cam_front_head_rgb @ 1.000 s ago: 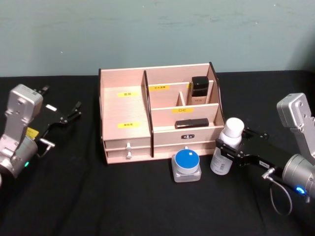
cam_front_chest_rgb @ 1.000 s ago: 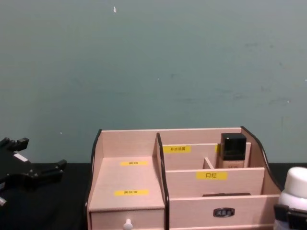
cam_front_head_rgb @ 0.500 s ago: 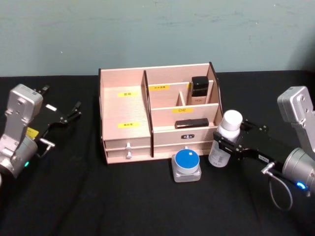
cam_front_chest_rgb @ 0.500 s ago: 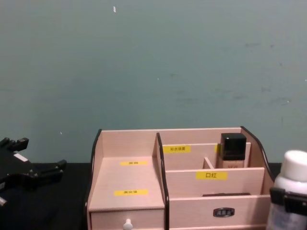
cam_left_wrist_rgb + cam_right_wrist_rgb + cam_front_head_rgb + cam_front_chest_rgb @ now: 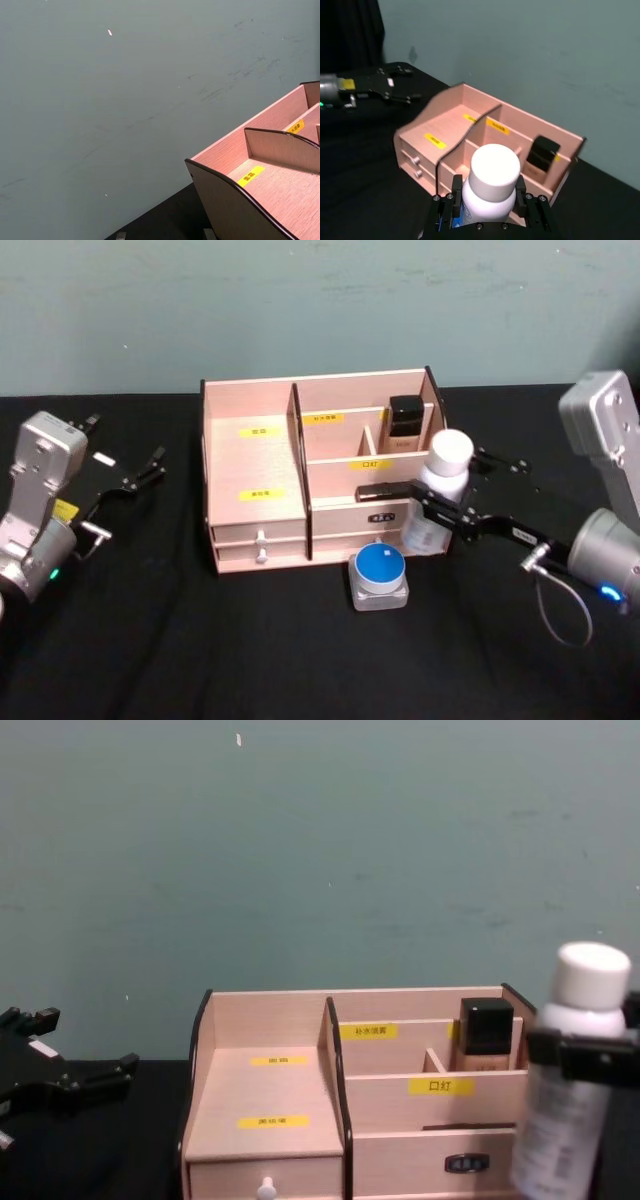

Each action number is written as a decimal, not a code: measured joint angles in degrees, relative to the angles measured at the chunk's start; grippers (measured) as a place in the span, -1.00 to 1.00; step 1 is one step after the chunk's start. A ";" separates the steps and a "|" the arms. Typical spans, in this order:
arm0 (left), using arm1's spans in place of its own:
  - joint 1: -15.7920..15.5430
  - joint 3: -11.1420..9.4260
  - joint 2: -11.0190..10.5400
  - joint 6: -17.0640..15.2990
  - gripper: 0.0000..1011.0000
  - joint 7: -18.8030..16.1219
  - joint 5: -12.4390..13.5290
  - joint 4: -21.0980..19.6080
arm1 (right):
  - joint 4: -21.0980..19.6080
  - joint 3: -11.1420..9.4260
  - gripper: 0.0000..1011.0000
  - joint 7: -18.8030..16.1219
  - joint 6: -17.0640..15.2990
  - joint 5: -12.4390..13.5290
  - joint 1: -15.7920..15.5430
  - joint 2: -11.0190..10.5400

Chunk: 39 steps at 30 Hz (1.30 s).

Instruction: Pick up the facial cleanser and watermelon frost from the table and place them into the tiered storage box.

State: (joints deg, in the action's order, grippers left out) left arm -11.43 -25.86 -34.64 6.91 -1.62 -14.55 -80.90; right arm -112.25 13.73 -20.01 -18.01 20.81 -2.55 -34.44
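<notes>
The facial cleanser (image 5: pixel 437 490) is a white bottle with a white cap, held upright off the table with my right gripper (image 5: pixel 441 508) shut around its neck. It hangs at the right front corner of the tiered storage box (image 5: pixel 296 470), a pale-wood organiser with yellow labels and front drawers. The right wrist view looks down on the bottle's cap (image 5: pixel 494 171) above the box (image 5: pixel 445 120). In the chest view the bottle (image 5: pixel 570 1100) covers the box's right end (image 5: pixel 270 1095). A small clear jar with a blue lid, the watermelon frost (image 5: pixel 379 577), sits on the table before the drawers. My left gripper (image 5: pixel 140 472) rests open at far left.
A black-capped bottle (image 5: pixel 405 425) stands in the box's rear right compartment, and a flat dark item (image 5: pixel 388 491) lies in the front right one. The box's left tiers are bare. Black cloth covers the table, and a teal wall rises behind.
My right gripper has raised the white bottle off the table and carried it left, from beside the blue-lidded jar up to the box's right front corner. The left arm has not moved.
</notes>
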 joint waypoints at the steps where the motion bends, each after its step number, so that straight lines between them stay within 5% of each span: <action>1: 0.00 0.00 0.00 0.00 0.98 0.00 0.01 0.00 | -0.40 0.43 0.22 -0.10 -0.53 0.09 0.77 0.13; 19: 0.00 0.00 0.00 0.00 0.98 0.00 0.00 0.00 | 3.29 6.24 0.22 0.37 -4.14 -0.24 12.13 5.08; 39: 0.00 0.00 0.00 0.00 0.98 0.00 0.00 0.00 | 16.64 10.16 0.22 0.71 -2.58 -3.70 23.51 11.88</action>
State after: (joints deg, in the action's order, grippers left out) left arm -11.43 -25.86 -34.65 6.91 -1.62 -14.55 -80.90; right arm -95.62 23.89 -19.31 -20.60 17.11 20.96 -22.56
